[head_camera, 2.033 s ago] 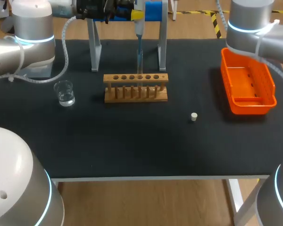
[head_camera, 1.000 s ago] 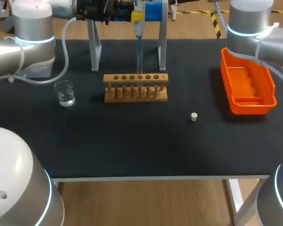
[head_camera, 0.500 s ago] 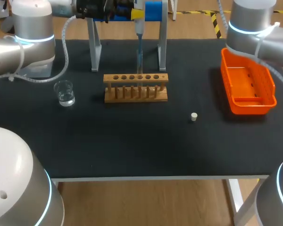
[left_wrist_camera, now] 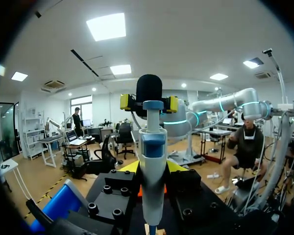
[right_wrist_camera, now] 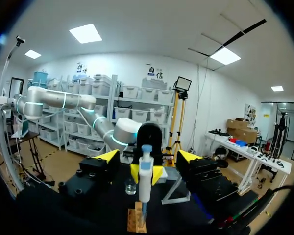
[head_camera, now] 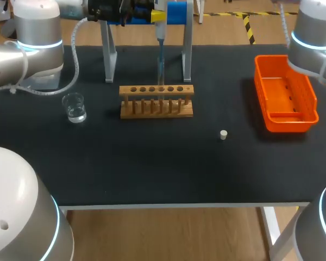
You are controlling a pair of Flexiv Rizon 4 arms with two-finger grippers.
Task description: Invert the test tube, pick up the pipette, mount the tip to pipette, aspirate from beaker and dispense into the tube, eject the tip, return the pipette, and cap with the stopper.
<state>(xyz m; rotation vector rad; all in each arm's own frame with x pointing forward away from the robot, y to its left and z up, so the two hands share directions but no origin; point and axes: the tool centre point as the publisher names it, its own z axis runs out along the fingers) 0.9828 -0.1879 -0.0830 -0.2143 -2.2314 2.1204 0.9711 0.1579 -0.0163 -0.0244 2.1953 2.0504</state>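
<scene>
My left gripper [head_camera: 158, 17] is shut on the pipette [head_camera: 160, 51] and holds it upright at the table's back middle. The pipette's thin lower end reaches down to the wooden tube rack [head_camera: 156, 101]. In the left wrist view the pipette [left_wrist_camera: 152, 166] stands between the yellow tips of that gripper [left_wrist_camera: 148, 104]. My right gripper [right_wrist_camera: 149, 156] is open, empty and faces the pipette [right_wrist_camera: 145, 181] from a distance. Its arm [head_camera: 314, 38] enters at the back right. The beaker [head_camera: 74, 107] stands left of the rack. The stopper [head_camera: 223, 135] lies to the rack's front right.
An orange tray [head_camera: 286, 117] stands at the table's right side under my right arm. A metal stand [head_camera: 187, 54] with two legs rises behind the rack. The black table top [head_camera: 152, 163] stretches to the front edge.
My right arm has swung toward the right edge of the head view. My left arm, the pipette, the beaker and the stopper have not moved.
</scene>
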